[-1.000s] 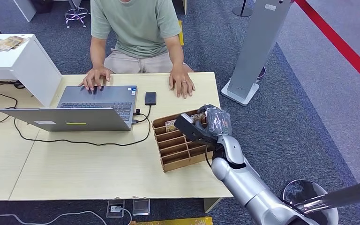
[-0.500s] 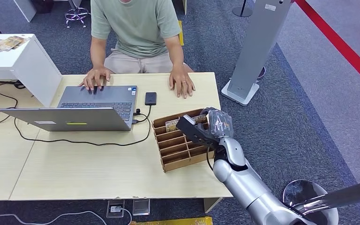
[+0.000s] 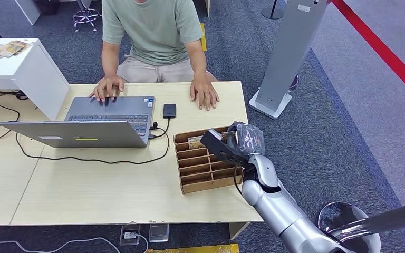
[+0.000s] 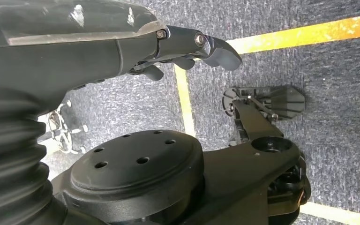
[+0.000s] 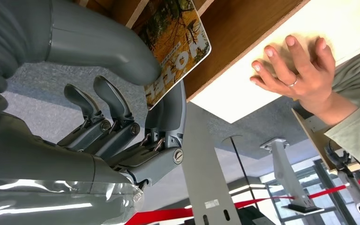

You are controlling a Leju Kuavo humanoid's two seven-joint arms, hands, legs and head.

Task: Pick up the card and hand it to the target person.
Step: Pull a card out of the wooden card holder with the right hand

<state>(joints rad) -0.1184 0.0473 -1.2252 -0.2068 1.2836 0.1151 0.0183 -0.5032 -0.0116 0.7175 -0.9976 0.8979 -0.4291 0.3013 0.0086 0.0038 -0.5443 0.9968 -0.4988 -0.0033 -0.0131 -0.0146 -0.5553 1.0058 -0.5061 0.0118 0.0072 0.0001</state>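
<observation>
Laptop sits on the left, small black cabled box beside it, then the wooden rack near the table's right edge. The right hand has the card pinched between thumb and a finger at the rack's far end. I'd lift it straight out before swinging toward the person, so it doesn't snag a divider.

Pale wooden worktop. Open grey laptop at its far left part, black cable looping in front of it. Small black cabled box just right of laptop. White cabinet left of laptop. Grey pillar stand on carpet, well right of laptop.
</observation>
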